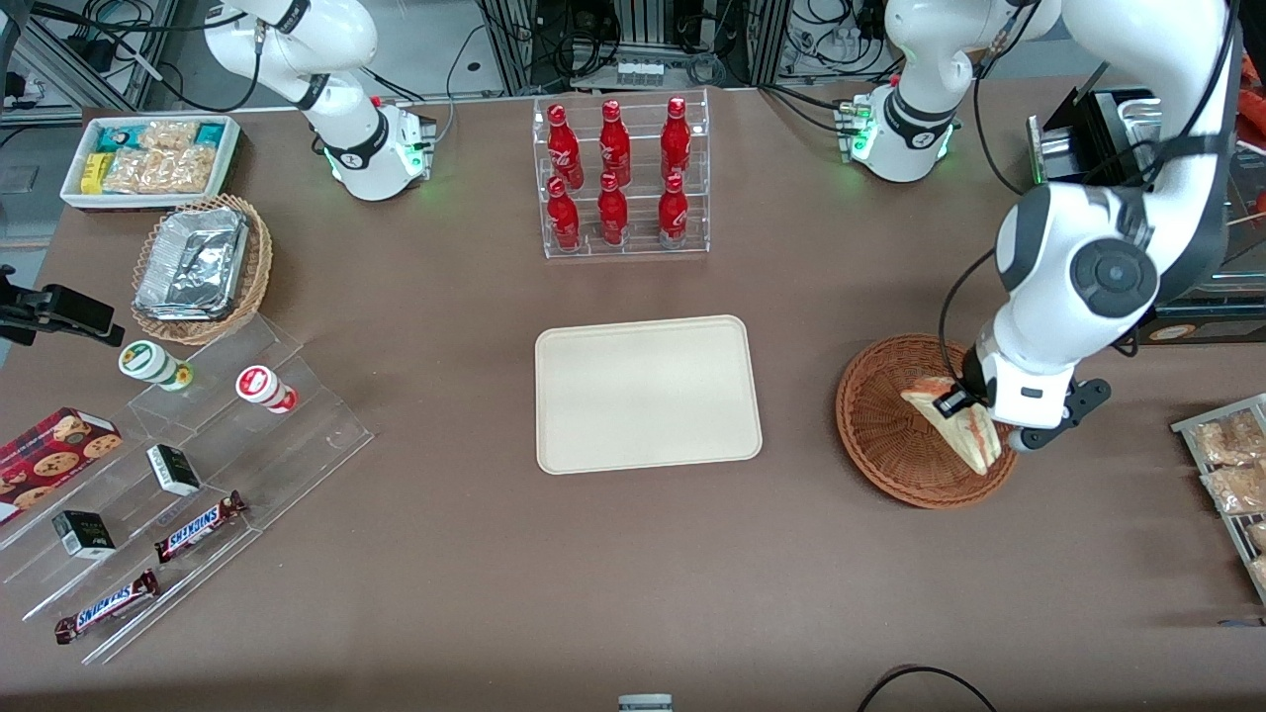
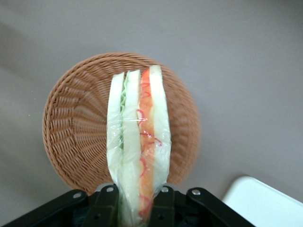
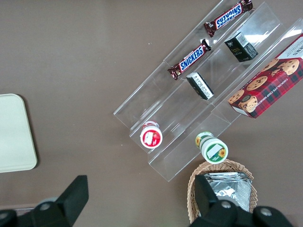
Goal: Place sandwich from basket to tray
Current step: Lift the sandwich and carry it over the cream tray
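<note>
- Here, the gripper (image 2: pixel 134 201) is clamped on the sandwich (image 2: pixel 137 142), holding it above the basket (image 1: pixel 890 435).
- Nothing else lies in the basket, which sits on the tabletop (image 1: pixel 633 593) beside the tray (image 1: pixel 648 393), toward the working arm's end.
- The tray holds nothing.
- A clear rack (image 1: pixel 623 178), farther from the front camera than the tray, holds six red bottles (image 1: pixel 613 143).

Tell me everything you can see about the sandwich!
The sandwich is a triangular wedge of pale white bread wrapped in clear film. Along its cut edge run a green filling layer and a red-orange one. The gripper is shut on one end of it, holding it in the air above the round brown wicker basket, cut edge facing the wrist camera. It looks lifted clear of the weave. The cream tray, where it must go, lies toward the middle of the table.
</note>
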